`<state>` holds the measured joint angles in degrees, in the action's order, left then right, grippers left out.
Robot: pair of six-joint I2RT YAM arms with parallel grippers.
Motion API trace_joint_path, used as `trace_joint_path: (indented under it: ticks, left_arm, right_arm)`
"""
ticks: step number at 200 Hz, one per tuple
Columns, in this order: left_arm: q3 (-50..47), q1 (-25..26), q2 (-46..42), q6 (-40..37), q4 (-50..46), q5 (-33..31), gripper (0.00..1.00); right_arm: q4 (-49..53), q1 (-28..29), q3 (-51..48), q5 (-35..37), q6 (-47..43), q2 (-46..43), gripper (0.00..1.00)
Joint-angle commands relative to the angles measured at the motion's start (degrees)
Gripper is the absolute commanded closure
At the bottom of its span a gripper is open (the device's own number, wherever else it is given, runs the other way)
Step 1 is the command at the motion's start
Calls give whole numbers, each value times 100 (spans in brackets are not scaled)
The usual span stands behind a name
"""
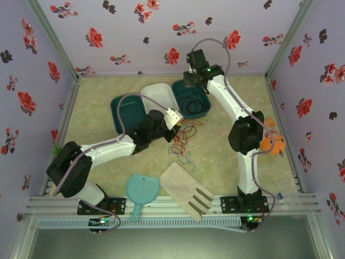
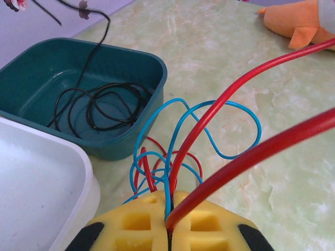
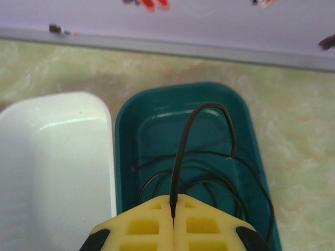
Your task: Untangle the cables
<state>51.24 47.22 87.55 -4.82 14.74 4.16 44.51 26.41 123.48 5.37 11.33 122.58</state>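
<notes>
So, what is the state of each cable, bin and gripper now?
Black cable: coiled in teal bin, one strand lifted.
Red cable: tangled with blue cable on table.
Blue cable: tangled with red.
Left gripper: shut on red cable.
Right gripper: shut on black cable.
White bin: empty.
Teal bin: holds black cable.
Other teal bin: looks empty.

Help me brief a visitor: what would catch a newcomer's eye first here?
Likely the bright red cable arching up from the shut left gripper, with the blue cable looped on the table beyond it. Next, the right gripper pinching the black cable, the rest of which lies coiled in the teal bin.
</notes>
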Motion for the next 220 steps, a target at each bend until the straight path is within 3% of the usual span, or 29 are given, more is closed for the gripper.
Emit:
trace_joint_path:
  ticks: [1, 97, 133, 153, 168, 220]
  left_arm:
    - [-40, -55, 90, 113, 285, 163, 100]
    - [-158, -64, -67, 208, 371, 269, 100]
    - [-141, -64, -89, 224, 335, 269, 100]
    - [-116, -60, -85, 277, 362, 270, 100]
    - [-97, -64, -75, 299, 363, 252, 100]
    - [-84, -107, -141, 506, 465, 186, 100]
  right_arm:
    - [432, -17, 159, -505, -91, 284, 100]
    - [159, -232, 212, -1561, 542, 1274, 100]
    - [132, -343, 234, -1861, 686, 1367, 90]
    - [200, -347, 289, -1847, 621, 1211, 77]
    - [286, -347, 295, -1716, 557, 1017, 67]
    - [593, -392, -71, -1181, 514, 115, 50]
